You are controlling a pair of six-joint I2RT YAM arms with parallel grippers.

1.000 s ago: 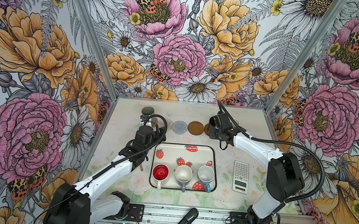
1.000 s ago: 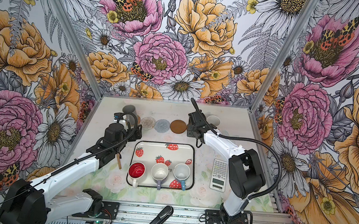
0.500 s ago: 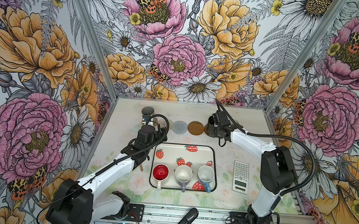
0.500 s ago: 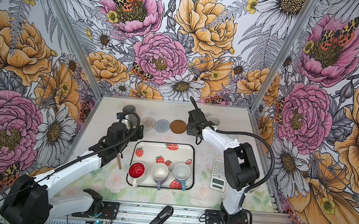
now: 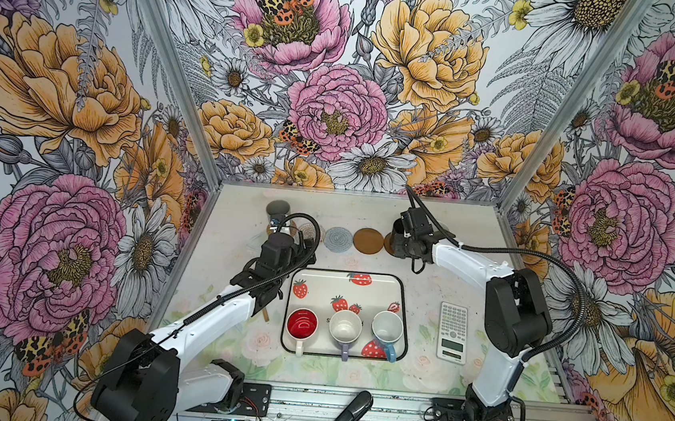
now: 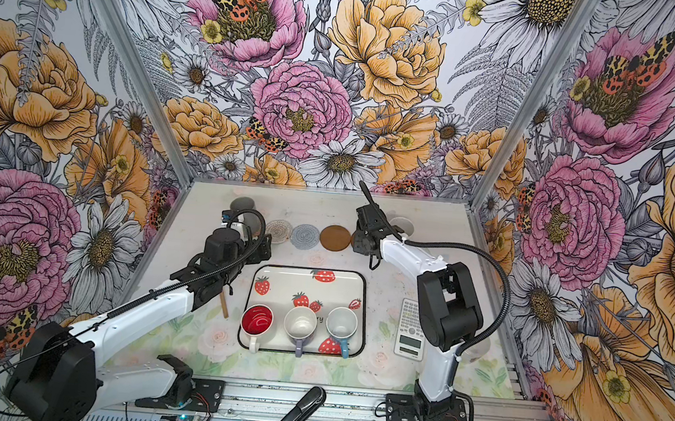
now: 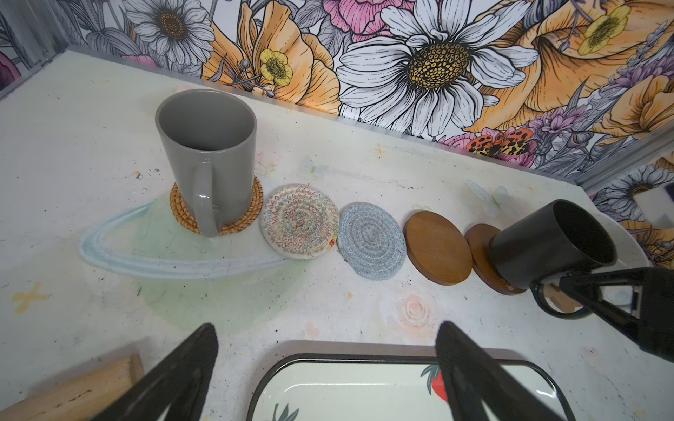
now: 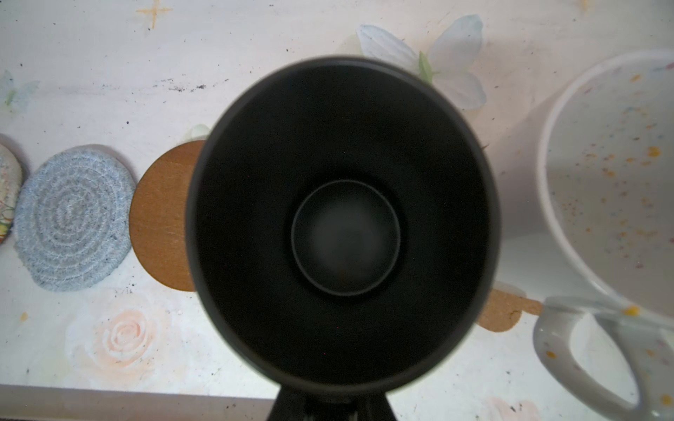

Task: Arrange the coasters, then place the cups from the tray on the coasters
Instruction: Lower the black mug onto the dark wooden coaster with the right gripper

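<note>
Along the back runs a row of coasters: tan rattan (image 7: 182, 215) under the grey cup (image 7: 208, 145), cream crochet (image 7: 299, 220), grey-blue crochet (image 7: 372, 242), and a bare brown disc (image 7: 436, 251). My right gripper (image 7: 569, 288) is shut on the handle of the black cup (image 8: 343, 226), which sits on or just over the second brown disc (image 7: 481, 251). Beside it the speckled white cup (image 8: 612, 182) covers the paw coaster (image 8: 507, 310). My left gripper (image 7: 326, 350) hangs open and empty over the far left corner of the tray (image 5: 329, 286), which holds three cups (image 5: 345, 325).
A white calculator (image 5: 452, 332) lies right of the tray. A wooden stick (image 7: 73, 393) lies left of the tray under my left arm. A black device (image 5: 346, 418) rests on the front rail. Floral walls enclose the back and both sides.
My right gripper has shifted slightly left with the black cup, and that arm's elbow has swung inward. The left arm has hardly moved.
</note>
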